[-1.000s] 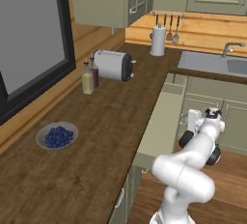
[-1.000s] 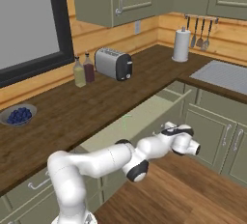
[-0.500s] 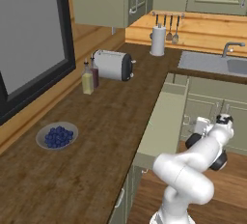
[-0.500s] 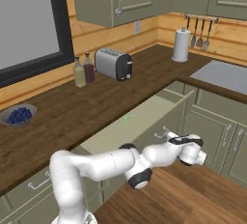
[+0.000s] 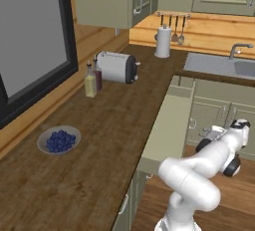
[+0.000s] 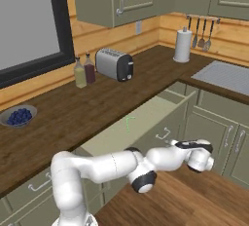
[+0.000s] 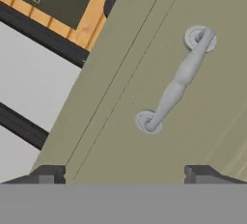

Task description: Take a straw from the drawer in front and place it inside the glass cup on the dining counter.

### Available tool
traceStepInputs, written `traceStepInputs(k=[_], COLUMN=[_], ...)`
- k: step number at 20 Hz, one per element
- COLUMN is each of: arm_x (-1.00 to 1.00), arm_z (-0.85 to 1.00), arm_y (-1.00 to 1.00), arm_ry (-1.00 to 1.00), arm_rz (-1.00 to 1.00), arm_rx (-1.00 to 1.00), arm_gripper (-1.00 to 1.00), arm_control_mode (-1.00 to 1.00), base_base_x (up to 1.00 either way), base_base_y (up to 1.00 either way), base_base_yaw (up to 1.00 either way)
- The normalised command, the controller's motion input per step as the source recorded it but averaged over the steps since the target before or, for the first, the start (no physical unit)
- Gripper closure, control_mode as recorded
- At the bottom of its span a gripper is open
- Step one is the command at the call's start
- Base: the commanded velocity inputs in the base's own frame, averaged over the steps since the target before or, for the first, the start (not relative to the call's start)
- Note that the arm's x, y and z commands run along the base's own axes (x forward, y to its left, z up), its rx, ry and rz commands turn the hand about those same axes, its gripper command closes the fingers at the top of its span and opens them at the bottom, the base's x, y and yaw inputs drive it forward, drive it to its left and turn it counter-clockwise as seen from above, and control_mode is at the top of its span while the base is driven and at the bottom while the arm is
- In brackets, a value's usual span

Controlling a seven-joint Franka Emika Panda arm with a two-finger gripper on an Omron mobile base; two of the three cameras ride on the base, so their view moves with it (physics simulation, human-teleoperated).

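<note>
The sage-green drawer (image 6: 146, 118) stands pulled out from under the worktop, its pale inside showing (image 5: 172, 118). On the drawer floor lies the straw (image 6: 129, 122), a thin green stick. My gripper (image 6: 181, 145) hangs open a short way in front of the drawer front, holding nothing. In the hand view the fingertips (image 7: 48, 174) frame the drawer front with its metal handle (image 7: 176, 80) ahead, apart from them. In the left base view my gripper (image 5: 211, 135) sits right of the drawer. The glass cup and the dining counter are out of view.
On the dark wood worktop (image 5: 114, 120) stand a toaster (image 5: 117, 66), two bottles (image 5: 92, 78), a bowl of blueberries (image 5: 59, 140) and a paper-towel roll (image 5: 163, 41). A sink (image 5: 234, 65) lies at the back right. Closed cabinet doors (image 6: 219, 137) face the arm.
The jaws have opened wide and the hand has drawn back from the drawer front, to the right and lower. The drawer stays pulled out.
</note>
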Motion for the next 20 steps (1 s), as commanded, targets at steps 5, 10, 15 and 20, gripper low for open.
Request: traceStepInputs(k=[5, 10, 15, 20], arm_x=[-0.83, -0.98, -0.93, -0.71], arm_z=[0.40, 0.00, 0.39, 0.86], arm_y=[0.23, 0.59, 0.64, 0.34], arm_ry=[0.00, 0.00, 0.00, -0.02], arm_rz=[-0.12, -0.15, -0.08, -0.05], arm_rx=[-0.01, 0.02, -0.01, -0.08], arm_gripper=[-1.00, -1.00, -1.00, -1.00], arm_control_mode=[-1.00, -1.00, -1.00, -1.00], base_base_x=[0.00, 0.00, 0.00, 0.00], base_base_y=[0.00, 0.00, 0.00, 0.00], base_base_yaw=[0.00, 0.00, 0.00, 0.00])
